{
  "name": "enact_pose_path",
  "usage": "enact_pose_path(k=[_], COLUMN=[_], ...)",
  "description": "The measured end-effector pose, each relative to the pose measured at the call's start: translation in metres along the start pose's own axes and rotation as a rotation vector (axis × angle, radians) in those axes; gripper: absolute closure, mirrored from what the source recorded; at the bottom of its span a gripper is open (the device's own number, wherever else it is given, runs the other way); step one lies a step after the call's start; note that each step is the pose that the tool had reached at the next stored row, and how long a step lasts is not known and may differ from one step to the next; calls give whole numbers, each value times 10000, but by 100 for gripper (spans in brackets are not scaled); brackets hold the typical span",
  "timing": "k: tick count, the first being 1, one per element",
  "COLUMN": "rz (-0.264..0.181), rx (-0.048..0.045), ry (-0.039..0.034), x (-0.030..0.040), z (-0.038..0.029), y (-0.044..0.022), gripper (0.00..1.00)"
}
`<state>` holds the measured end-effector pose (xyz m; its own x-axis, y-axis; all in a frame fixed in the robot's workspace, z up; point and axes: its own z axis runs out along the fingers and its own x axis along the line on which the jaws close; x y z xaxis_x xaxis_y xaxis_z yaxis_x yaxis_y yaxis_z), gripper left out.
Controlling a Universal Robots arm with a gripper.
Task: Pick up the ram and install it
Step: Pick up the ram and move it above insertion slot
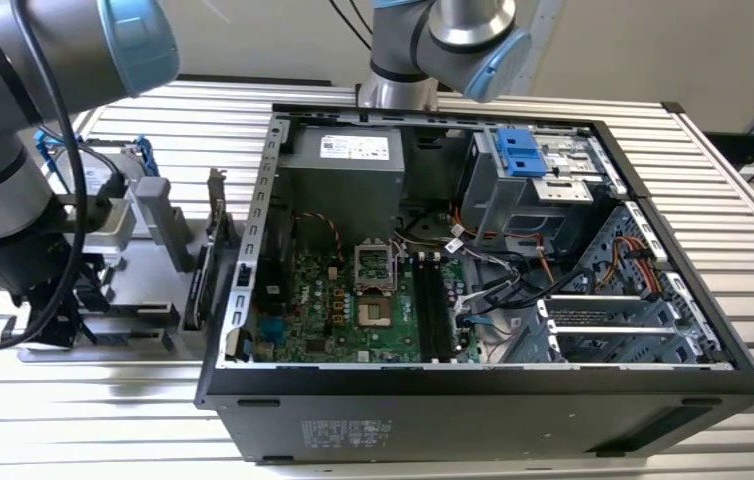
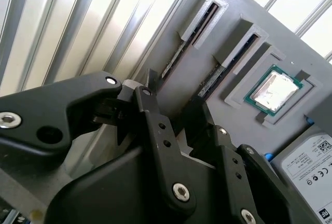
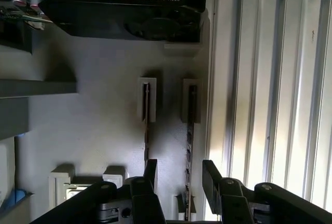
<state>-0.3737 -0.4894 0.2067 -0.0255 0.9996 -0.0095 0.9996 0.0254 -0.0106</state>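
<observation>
Gripper (image 3: 180, 175): jaws apart, positioned over holder (image 3: 93, 130); ram (image 3: 191, 125), stood edgewise in it, is straddled but not clamped.

Ram (image 3: 190, 130): thin dark stick, on edge in the slot nearest the grey holder's (image 3: 104, 130) edge; twin stick (image 3: 147, 115) alongside.

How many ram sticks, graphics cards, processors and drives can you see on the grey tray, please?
ram: 2
graphics card: 1
processor: 1
drive: 1
Total: 5
</observation>
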Motion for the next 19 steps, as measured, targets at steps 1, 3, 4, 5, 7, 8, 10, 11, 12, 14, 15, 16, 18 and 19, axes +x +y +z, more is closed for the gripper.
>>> enact_pose_path(k=[1,3,4,5,7,8,10,11,12,14,15,16,18,19], rz=[0,-1,-1,-1,-2,-2,-2,-1,-1,-1,0,0,-1,-1], rx=[2,1,1,2,3,2,2,3,2,2,1,0,2,2], ry=[-1,0,0,-1,-1,0,-1,-1,0,0,0,1,-1,0], x=[-1,-2,-3,-5,-12,-17,-28,-33,-37,-45,-48,-49,-52,-52], z=[6,23,30,37,48,54,62,65,69,77,81,85,94,99], y=[0,0,0,0,1,1,0,0,0,-1,0,0,0,0], gripper=[0,0,0,0,0,0,0,0,0,0,0,0,0,0])
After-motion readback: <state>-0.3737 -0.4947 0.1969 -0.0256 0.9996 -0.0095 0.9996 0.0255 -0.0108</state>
